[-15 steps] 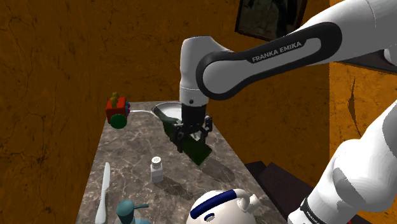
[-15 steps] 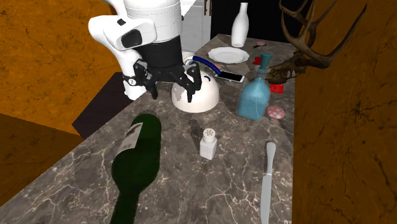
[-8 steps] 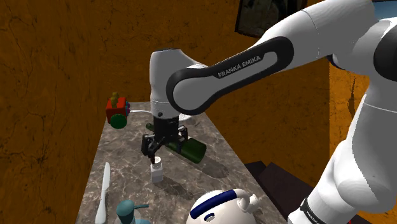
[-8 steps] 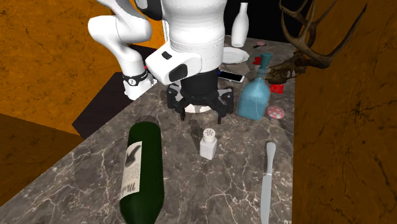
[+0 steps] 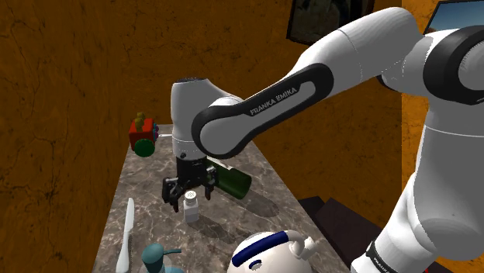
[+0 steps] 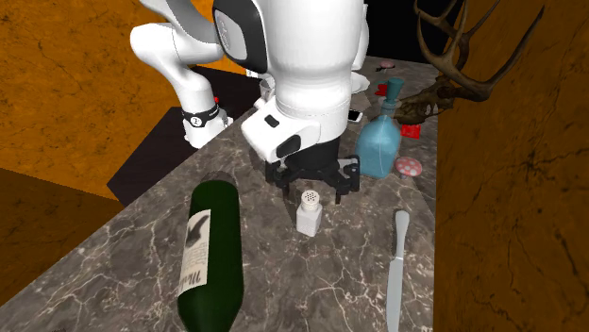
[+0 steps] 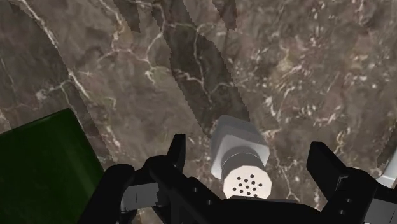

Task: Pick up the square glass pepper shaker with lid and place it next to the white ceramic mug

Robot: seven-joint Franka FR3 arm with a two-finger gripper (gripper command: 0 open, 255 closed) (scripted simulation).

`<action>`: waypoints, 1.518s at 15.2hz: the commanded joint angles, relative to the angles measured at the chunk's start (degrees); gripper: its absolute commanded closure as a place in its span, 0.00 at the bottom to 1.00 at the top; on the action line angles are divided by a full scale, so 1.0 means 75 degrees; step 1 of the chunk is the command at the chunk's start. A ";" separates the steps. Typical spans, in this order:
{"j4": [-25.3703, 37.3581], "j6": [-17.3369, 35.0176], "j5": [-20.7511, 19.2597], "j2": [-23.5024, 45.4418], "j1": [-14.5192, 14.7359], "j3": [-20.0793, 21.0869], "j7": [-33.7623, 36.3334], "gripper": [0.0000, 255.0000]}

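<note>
wrist view has the black two-finger gripper [image 7: 247, 150] spread apart astride the pale square shaker with perforated lid [image 7: 244, 167], seemingly untouched; grasp, lift and placement remain.

We are looking into a home: a dark marbled stone counter [image 6: 283, 273] is carrying a green glass bottle [image 6: 212, 255] and a pale table knife [image 6: 396, 269], while brown antlers [image 6: 453, 91] are hanging against cracked orange walls [image 5: 70, 70].
</note>
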 commanded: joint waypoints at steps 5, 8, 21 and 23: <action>-0.0119 0.0252 -0.0086 0.0144 0.0040 -0.0024 0.0061 0.00; -0.0119 0.0252 -0.0086 0.0144 0.0040 -0.0024 0.0061 0.00; -0.0042 0.0073 -0.0019 0.0029 0.0017 0.0001 0.0028 1.00; 0.0041 -0.0107 0.0044 -0.0081 -0.0004 0.0023 -0.0003 1.00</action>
